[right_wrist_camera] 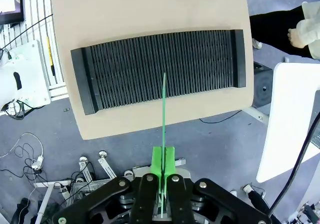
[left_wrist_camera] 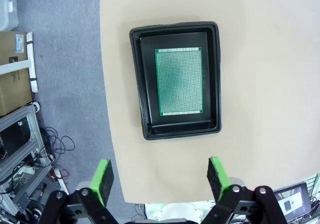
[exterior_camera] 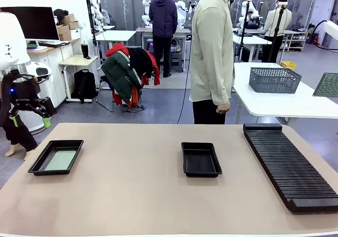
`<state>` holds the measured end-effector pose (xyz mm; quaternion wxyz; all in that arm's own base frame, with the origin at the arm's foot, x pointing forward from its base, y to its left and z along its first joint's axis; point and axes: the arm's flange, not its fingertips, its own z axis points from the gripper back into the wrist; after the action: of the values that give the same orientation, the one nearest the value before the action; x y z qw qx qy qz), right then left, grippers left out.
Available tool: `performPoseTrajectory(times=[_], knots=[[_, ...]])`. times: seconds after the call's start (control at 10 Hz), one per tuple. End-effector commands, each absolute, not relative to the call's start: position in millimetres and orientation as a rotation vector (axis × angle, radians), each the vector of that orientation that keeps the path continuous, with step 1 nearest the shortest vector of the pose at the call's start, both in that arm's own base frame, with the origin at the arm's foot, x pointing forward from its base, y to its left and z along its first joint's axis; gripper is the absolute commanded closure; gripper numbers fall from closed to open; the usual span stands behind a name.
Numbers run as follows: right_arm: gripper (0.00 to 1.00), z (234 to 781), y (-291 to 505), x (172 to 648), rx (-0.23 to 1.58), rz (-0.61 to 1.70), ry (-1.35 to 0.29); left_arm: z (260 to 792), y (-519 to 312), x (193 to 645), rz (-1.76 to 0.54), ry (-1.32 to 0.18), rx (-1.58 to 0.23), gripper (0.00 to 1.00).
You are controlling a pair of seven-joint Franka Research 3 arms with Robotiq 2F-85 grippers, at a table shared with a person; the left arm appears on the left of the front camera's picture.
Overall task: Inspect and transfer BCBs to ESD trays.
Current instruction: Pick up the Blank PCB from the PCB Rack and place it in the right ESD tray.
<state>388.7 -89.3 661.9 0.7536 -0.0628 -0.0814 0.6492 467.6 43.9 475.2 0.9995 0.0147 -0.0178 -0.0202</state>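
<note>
One ESD tray (exterior_camera: 37,166) lies at the table's left with a pale green BCB (exterior_camera: 59,160) flat on its floor. In the left wrist view that tray (left_wrist_camera: 135,84) and its board (left_wrist_camera: 180,82) sit below my open left gripper (left_wrist_camera: 160,179), which hangs high above the table's edge. From the front, my left gripper (exterior_camera: 30,122) is off the table's left side. A second ESD tray (exterior_camera: 200,171) lies mid-table with nothing in it. My right gripper (right_wrist_camera: 163,166) is shut on another BCB (right_wrist_camera: 163,114), seen edge-on above the rack. That board (exterior_camera: 327,85) shows at the front view's right edge.
A long black ribbed rack (exterior_camera: 290,166) lies along the table's right side, also seen from above as the rack (right_wrist_camera: 160,67). A person (exterior_camera: 211,52) stands at the far side, one hand (right_wrist_camera: 300,32) hanging. A grey wire basket (exterior_camera: 274,79) sits on a white table (exterior_camera: 285,102) behind.
</note>
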Motion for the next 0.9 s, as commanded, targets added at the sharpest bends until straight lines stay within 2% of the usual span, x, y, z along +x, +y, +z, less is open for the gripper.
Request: performPoseTrajectory(times=[0.0,0.5,0.8], knots=[[0.97,662.8,-88.7,388.0,-0.139,1.419,-0.179,473.3,45.1,467.0,-0.042,-0.043,0.030,0.00],[0.97,661.9,-89.3,388.7,-0.137,1.417,-0.178,473.3,45.1,467.0,-0.042,-0.043,0.030,0.00],[0.97,643.0,-83.4,399.4,0.044,1.166,-0.302,473.3,45.1,467.0,-0.042,-0.043,0.030,0.00]])
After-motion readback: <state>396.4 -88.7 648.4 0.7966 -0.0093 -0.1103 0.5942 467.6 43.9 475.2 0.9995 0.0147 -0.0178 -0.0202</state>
